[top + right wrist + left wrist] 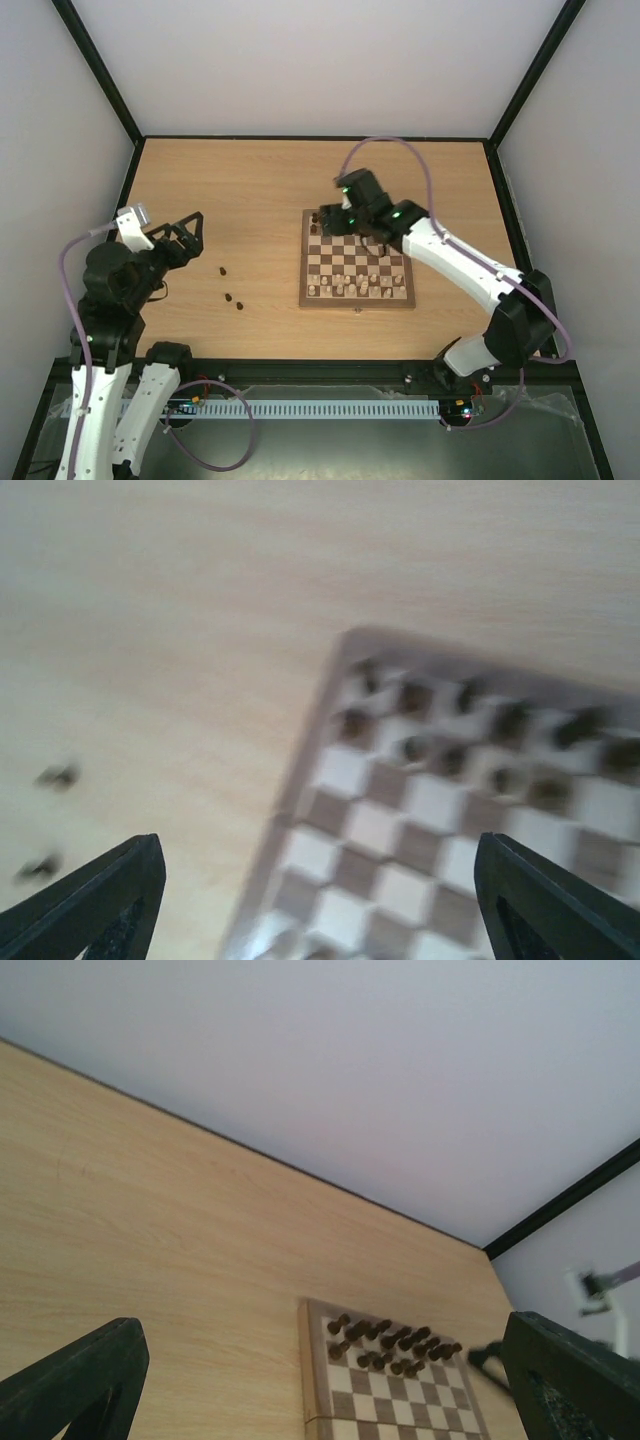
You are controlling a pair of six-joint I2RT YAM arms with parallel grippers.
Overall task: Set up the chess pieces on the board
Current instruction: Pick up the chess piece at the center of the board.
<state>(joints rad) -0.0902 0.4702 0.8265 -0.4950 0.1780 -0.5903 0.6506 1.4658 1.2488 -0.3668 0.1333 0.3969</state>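
The board (355, 262) lies right of the table's middle. Several dark chess pieces (330, 222) stand on its two far rows, and cream pieces (362, 286) stand on the near rows. Three dark pieces (229, 297) lie loose on the table left of the board. My right gripper (334, 220) hovers over the board's far left corner, open and empty. In the right wrist view the gripper (318, 845) frames the blurred board (300, 810). My left gripper (192, 237) is open and empty, left of the loose pieces. In the left wrist view the gripper (322, 1332) faces the board (312, 1380) and its dark pieces (390, 1345).
The wooden table (230, 190) has a black rim and white walls on three sides. The right arm (450, 255) stretches across the board's right side. Two loose pieces (57, 775) show blurred at the left of the right wrist view.
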